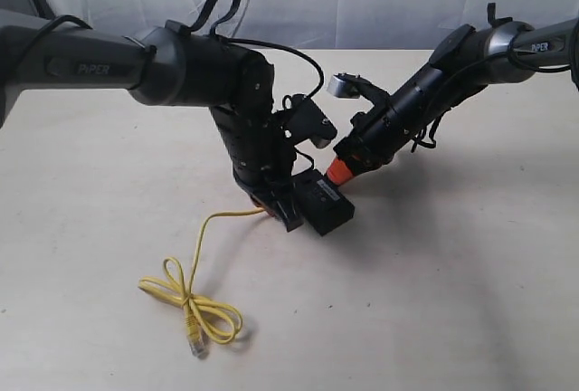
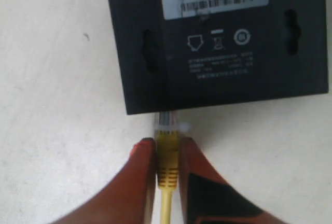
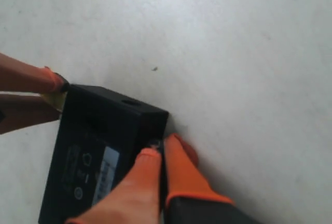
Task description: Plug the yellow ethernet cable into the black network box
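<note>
Two grippers: left gripper (image 2: 166, 142) pinches yellow ethernet cable (image 2: 167, 168) plug at black network box (image 2: 223, 42); right gripper (image 3: 161, 145) narrow at box corner (grip unclear).

Bright, soft, even light from above in exterior view. Faint diffuse shadows on surface (image 1: 470, 319) under both arms, thin one beside yellow ethernet cable (image 1: 194, 305). Pale backdrop (image 1: 362, 2) nearly washed out. Small glare on metal ring (image 1: 344, 85). Left wrist view soft: print on black network box (image 2: 223, 53) smeared, label (image 2: 215, 0) overexposed, left tool (image 2: 167, 143) blurred. Right wrist view hazy, right tool (image 3: 162, 145) out of focus.
</note>
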